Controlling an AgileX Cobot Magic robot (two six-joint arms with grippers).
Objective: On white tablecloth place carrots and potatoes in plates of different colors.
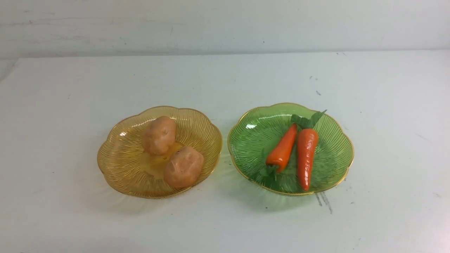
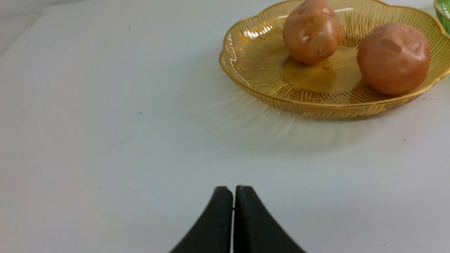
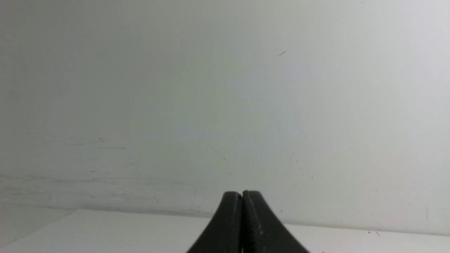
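On the white tablecloth (image 1: 225, 80) stand two plates. The amber-yellow plate (image 1: 119, 158) on the left holds two potatoes (image 1: 160, 135) (image 1: 183, 167). The green plate (image 1: 253, 137) on the right holds two carrots (image 1: 282, 149) (image 1: 307, 154) side by side. In the left wrist view the amber plate (image 2: 253, 66) with both potatoes (image 2: 312, 31) (image 2: 393, 58) lies ahead of my left gripper (image 2: 233, 188), which is shut and empty above the cloth. My right gripper (image 3: 242, 193) is shut and empty, facing the white wall. Neither gripper shows in the front view.
A white wall (image 1: 225, 24) rises behind the table's far edge. A sliver of the green plate (image 2: 443, 14) shows at the edge of the left wrist view. Dark pen-like marks (image 1: 323, 202) lie on the cloth by the green plate.
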